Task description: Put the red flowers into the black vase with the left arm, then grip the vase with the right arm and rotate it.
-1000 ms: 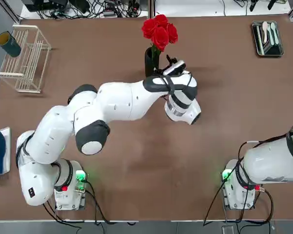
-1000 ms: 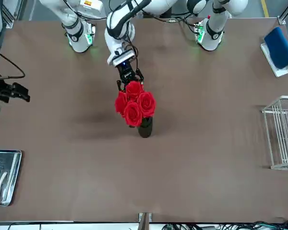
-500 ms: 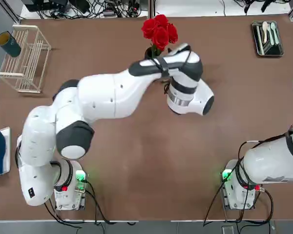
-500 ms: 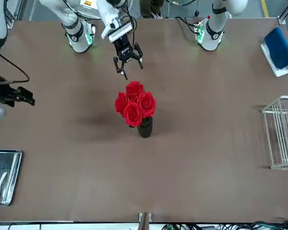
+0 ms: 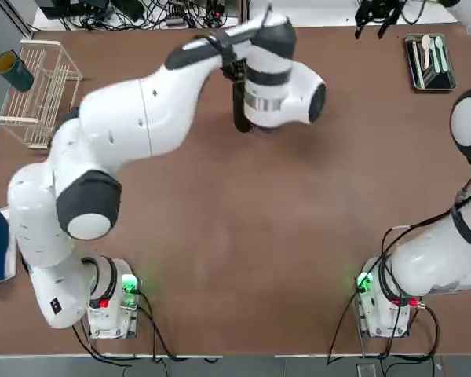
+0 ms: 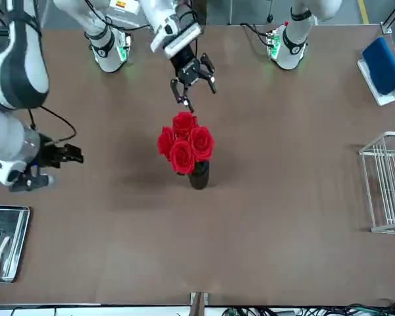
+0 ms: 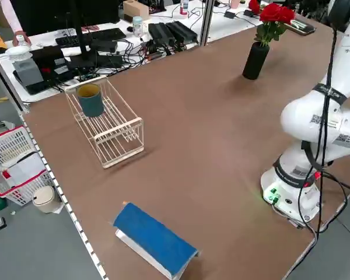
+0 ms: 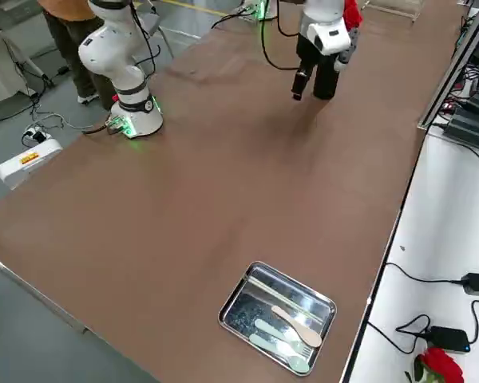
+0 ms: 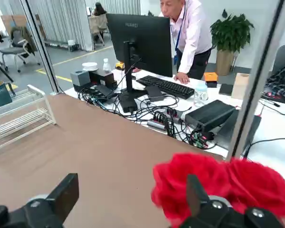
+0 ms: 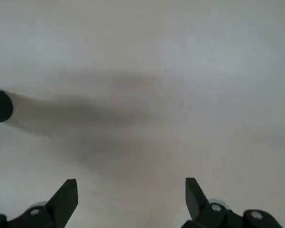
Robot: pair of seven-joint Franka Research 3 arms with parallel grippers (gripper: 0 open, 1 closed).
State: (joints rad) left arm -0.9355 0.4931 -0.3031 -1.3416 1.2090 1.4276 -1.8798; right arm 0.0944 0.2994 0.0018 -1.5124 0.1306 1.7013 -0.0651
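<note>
Just past the left gripper [image 6: 193, 80], red flowers [image 6: 185, 141] sitting in the black vase [image 6: 199, 175], fingers spread and empty, pulled up higher than before, right gripper [image 6: 60, 155] swung closer, open too

Left hand [image 6: 193, 81] hangs raised with fingers spread; right hand [image 6: 71, 155] likewise spread.

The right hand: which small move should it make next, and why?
Probably move across the table toward the black vase. The red flowers already stand in it, and the left hand is open above them, holding nothing. The right hand is open too, between the vase and the tray.
</note>
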